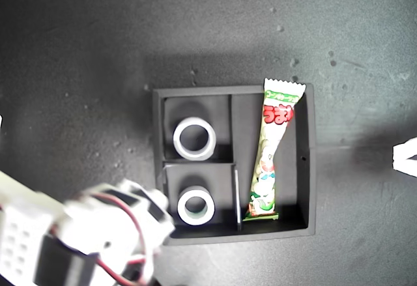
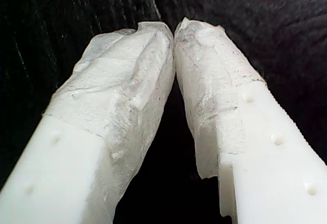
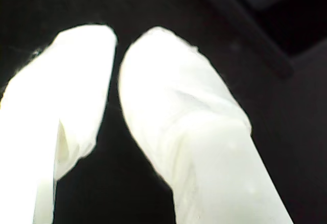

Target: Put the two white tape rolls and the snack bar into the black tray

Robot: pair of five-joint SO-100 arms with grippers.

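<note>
Our first gripper (image 2: 174,35), seen along its own wrist view: the two tape-wrapped fingers (image 2: 127,86) meet at the tips with nothing between them, over dark matting. Our second gripper (image 3: 117,48), in its wrist view: the white fingers (image 3: 168,96) stand nearly together, a thin dark slit between the tips, and they carry nothing; a dark raised edge crosses the far background, possibly the tray wall, though blur prevents certainty.

In the exterior view, an arm (image 1: 85,240) occupies the lower left corner, just beside the near left corner of the black tray (image 1: 310,162); the wrist views do not establish which arm it is. A small white part (image 1: 405,157) shows at the right edge.

Inside the tray, the larger white tape roll (image 1: 194,138) lies flat in the far left square compartment, the smaller white tape roll (image 1: 196,207) in the near left one. The snack bar (image 1: 272,156) lies lengthwise in the long right compartment, its far crimped end resting over the rim.

We judge the task essentially complete: all three items are in the tray, and only withdrawal of the arms appears to remain.
</note>
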